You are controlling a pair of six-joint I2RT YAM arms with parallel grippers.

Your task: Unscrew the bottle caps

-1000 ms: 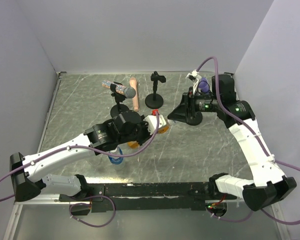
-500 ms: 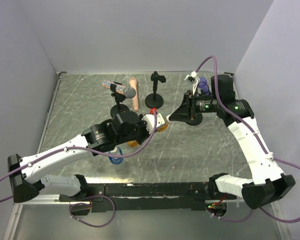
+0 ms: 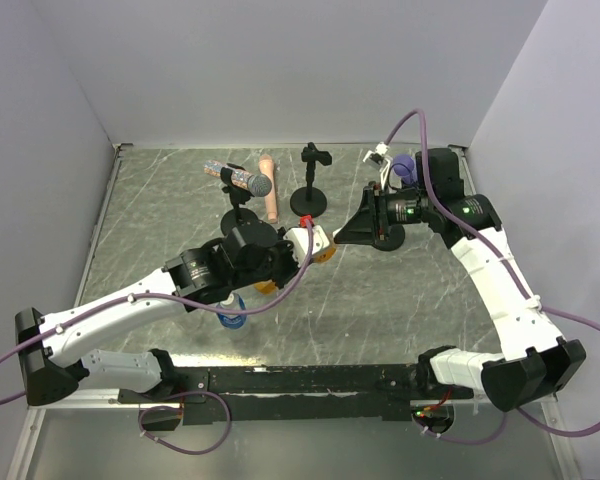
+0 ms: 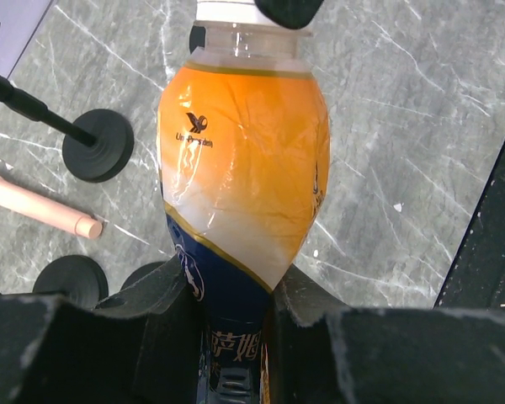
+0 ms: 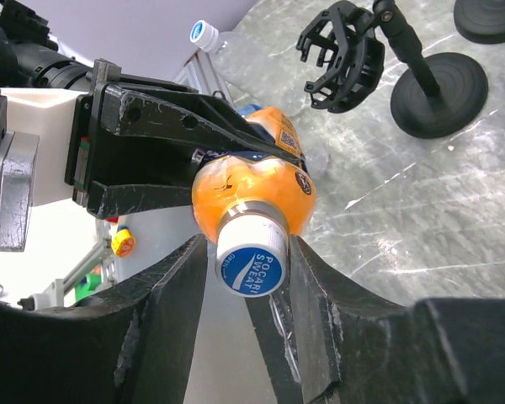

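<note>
Orange plastic bottle (image 4: 244,168) held between both arms
Left gripper (image 4: 231,295) clamps its lower body. Right gripper (image 5: 247,263) flanks the blue-topped white screw cap (image 5: 251,257), actual grip unclear; overhead, the cap is partly hidden.

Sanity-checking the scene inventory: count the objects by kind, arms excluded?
Bottles: 3 (orange bottle, blue bottle, clear bottle)
Microphone stands: 3
Microphones: 2
Wooden rod: 1
Total: 9
</note>
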